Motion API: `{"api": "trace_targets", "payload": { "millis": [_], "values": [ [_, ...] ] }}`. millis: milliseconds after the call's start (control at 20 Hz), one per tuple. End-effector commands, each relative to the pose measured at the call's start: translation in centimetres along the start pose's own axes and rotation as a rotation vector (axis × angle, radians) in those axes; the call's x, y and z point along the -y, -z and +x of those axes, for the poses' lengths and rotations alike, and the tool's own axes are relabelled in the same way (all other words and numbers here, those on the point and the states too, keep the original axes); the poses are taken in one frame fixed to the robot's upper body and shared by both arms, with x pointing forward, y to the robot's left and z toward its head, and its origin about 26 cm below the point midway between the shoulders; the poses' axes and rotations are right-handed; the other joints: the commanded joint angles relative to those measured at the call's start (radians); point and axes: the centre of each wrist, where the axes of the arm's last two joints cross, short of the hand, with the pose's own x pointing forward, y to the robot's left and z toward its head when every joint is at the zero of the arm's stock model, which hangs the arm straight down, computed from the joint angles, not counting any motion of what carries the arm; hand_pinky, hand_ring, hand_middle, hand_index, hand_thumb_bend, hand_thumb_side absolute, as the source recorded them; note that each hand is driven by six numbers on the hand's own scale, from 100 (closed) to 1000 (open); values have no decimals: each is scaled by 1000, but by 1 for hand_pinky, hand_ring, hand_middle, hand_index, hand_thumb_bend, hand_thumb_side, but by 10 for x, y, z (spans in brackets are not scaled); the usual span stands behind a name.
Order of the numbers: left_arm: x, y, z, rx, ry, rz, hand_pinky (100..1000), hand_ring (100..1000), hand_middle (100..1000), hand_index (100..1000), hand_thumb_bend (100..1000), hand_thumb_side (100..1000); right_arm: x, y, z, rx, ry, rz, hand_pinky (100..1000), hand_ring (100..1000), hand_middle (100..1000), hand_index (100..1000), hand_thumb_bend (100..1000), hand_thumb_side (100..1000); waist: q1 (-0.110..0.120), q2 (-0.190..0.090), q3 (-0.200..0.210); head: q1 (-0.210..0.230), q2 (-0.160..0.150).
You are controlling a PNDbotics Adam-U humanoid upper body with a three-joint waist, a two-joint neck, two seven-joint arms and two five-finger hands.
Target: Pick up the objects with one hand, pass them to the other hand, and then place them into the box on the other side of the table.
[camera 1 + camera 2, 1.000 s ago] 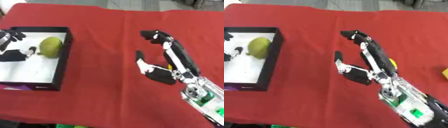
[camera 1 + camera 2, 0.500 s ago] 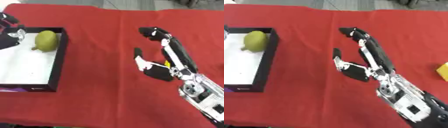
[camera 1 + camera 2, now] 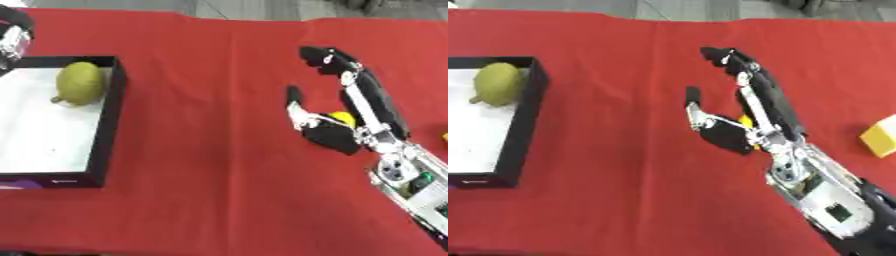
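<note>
Right hand (image 3: 337,135) hangs spread at the table's right side, a small yellow thing (image 3: 342,118) tucked just behind its palm. Left hand (image 3: 12,35) barely shows at the box's (image 3: 109,125) far-left corner; can't tell its fingers

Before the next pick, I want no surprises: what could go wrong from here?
A small yellow object lies mostly hidden behind the open right hand, so a blind grasp could knock it away. The yellow block sits at the view's edge, easy to misjudge. The left hand hangs near the box wall and might bump it.
</note>
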Motion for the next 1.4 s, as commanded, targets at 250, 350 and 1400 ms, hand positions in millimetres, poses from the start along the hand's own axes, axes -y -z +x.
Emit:
{"api": "trace_targets", "payload": {
  "millis": [250, 350, 1400],
  "values": [
    [1, -5, 7, 130, -196, 14, 805, 696, 672, 701, 100, 710, 49, -7, -30, -174, -86, -54, 818, 845, 823, 889, 100, 545, -3, -18, -8, -22, -21],
    [4, -6, 5, 148, -259, 12, 807, 703, 682, 706, 100, 731, 60, -10, -36, -221, -92, -80, 822, 848, 826, 892, 100, 524, -4, -16, -10, -30, -22],
    [18, -13, -8, 86, -462, 54, 819, 733, 750, 741, 100, 812, 125, -40, -68, -616, -294, 83, 866, 904, 888, 908, 100, 522, -17, -11, -23, -155, -7]
  ]
}}
